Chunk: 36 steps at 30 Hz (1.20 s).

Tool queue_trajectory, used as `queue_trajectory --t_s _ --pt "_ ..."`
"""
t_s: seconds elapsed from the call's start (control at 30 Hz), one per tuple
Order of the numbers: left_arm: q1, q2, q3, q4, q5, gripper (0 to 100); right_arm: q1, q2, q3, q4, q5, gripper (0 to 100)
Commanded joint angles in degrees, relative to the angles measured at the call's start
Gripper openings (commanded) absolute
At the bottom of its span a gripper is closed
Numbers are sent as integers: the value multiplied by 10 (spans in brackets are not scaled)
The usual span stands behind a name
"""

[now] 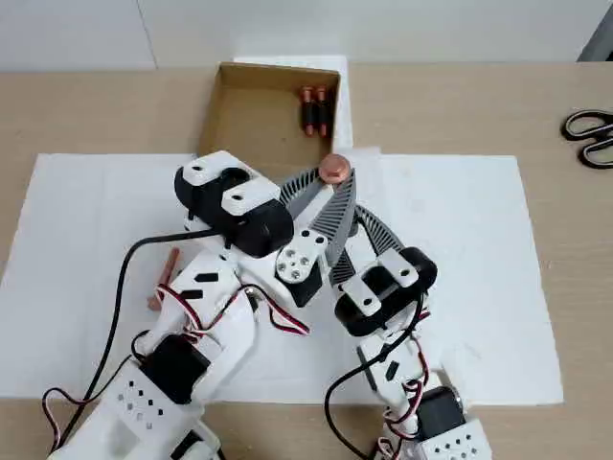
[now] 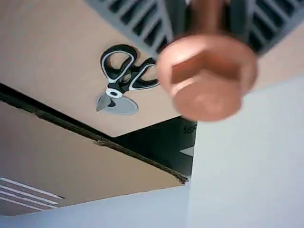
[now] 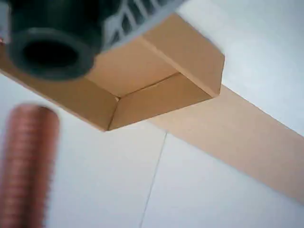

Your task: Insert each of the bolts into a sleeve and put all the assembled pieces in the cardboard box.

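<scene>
While the left pincer (image 2: 207, 19) grips a bolt (image 2: 206, 78), the right pincer (image 3: 61, 16) clasps a sleeve (image 3: 50, 72).

Two assembled pieces (image 1: 315, 110) in cardboard box (image 1: 251, 120), scissors (image 1: 588, 139) on table (image 1: 96, 105) far right

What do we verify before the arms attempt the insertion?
1. Grip on bolt by left gripper: ok.
2. Grip on sleeve by right gripper, bore facing out and unblocked: ok.
3. Alignment of threaded end with the bore: not ok, it sits off to one side, apart from the sleeve.
4. Room in cardboard box: ok, two assembled pieces lie by the far wall.
5. Next bolt to do: ok, a spare bolt lies on the white sheet; a sleeve for it: cannot tell.
</scene>
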Motion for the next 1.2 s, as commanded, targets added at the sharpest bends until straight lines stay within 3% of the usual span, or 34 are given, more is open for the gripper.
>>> queue_trajectory --t_s 0.0,0.33,0.53,0.73,1.17 --pt "-5 0 -4 -3 5 6 -3 -10 4 -11 4 4" --pt "-4 20 4 -5 6 6 -3 -10 4 -11 4 4" --pt "-4 70 4 -64 7 6 -3 -10 4 -11 6 4" --pt "-11 84 4 -65 3 6 -3 -10 4 -11 6 4" --pt "-36 19 3 84 4 6 -3 -10 4 -11 6 4"
